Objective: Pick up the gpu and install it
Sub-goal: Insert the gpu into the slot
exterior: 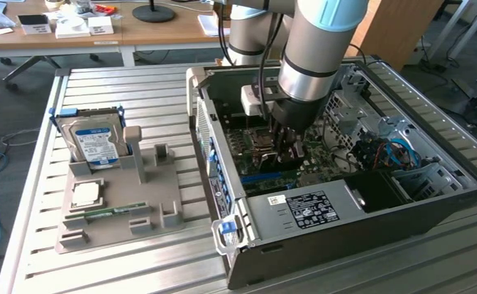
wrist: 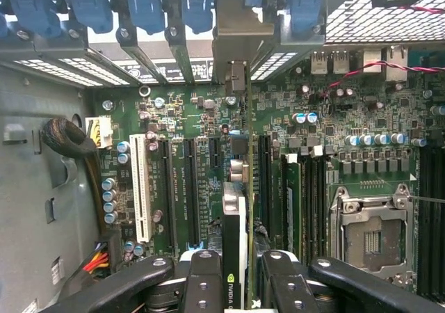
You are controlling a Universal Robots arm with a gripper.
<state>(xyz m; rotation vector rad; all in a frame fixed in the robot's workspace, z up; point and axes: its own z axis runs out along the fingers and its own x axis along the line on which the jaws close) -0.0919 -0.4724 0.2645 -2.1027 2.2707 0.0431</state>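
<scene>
My gripper (exterior: 288, 136) is down inside the open computer case (exterior: 434, 184), shut on the gpu (wrist: 235, 219). In the wrist view the card stands on edge between my two black fingers (wrist: 204, 278), a thin black and green board with a green logo near the grip. Its silver bracket end (wrist: 237, 76) reaches the case's rear slot openings. The card lines up with a motherboard (wrist: 181, 118) slot beside the long black slots (wrist: 189, 191). Whether it is seated in the slot I cannot tell. In the exterior view the gpu (exterior: 283, 158) is a dark shape under the gripper.
Blue slot latches (wrist: 146, 7) line the rear wall. A white slot (wrist: 142, 188), an empty CPU socket (wrist: 368, 236) and cables (wrist: 69, 135) surround the card. Outside the case, a grey holder (exterior: 116, 202) carries a hard drive (exterior: 95, 144), a chip (exterior: 86, 195) and a memory stick (exterior: 108, 212).
</scene>
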